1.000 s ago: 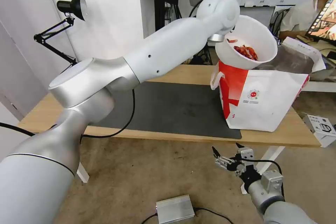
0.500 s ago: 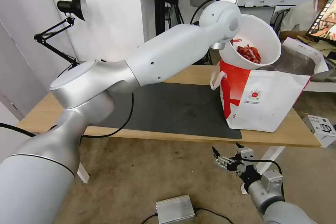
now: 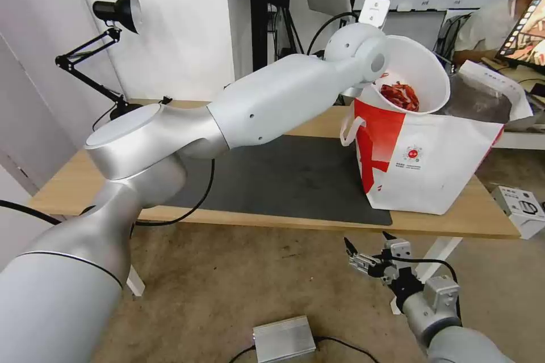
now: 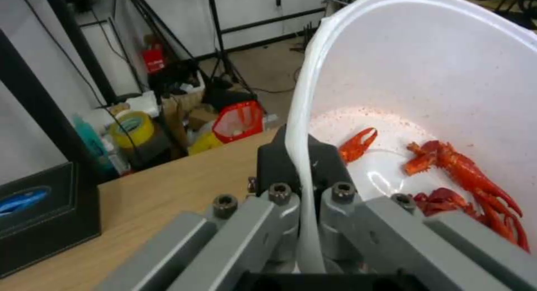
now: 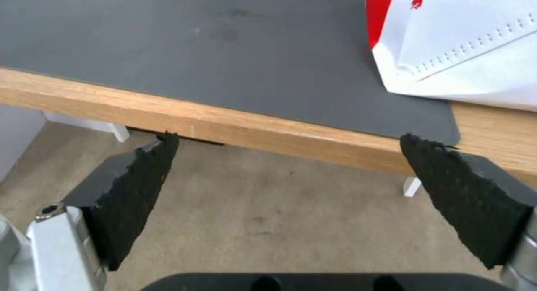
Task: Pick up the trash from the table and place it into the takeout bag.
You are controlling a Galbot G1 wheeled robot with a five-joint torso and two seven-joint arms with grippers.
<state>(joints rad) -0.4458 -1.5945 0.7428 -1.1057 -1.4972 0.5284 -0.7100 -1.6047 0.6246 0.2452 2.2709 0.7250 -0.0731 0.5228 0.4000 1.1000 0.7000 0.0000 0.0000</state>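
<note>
Bowl [image 3: 413, 71] is hanging tilted over the open mouth of the takeout bag [image 3: 437, 161], its lower edge already dipping behind the bag's near rim. Left hand [image 4: 302, 173] is pinching the bowl's thin rim, one dark finger inside the wall and one outside, closed tight on it. Judgement: a rim pinch on a thin, flexible plastic wall is giving little control over twist, so lowering slowly and letting go only once the base is well inside the foil lining is the safer play; releasing high is risking a tip-out. Red scraps [image 4: 470, 177] look like crayfish shells and a claw, lying loose on the glossy, speckled inner wall, so any further tilt is likely sending them sliding toward the low side. Bag looks like soft-sided white-and-red fabric with a loop handle [image 3: 347, 125], standing on the tabletop [image 3: 454, 218] at the right end of the dark grey mat [image 3: 284, 176]; soft walls could fold in if the bowl catches the rim. Right hand [image 3: 366, 258] is idling below the tabletop's front edge, its rough black pads [image 5: 134, 190] spread wide, holding nothing.
</note>
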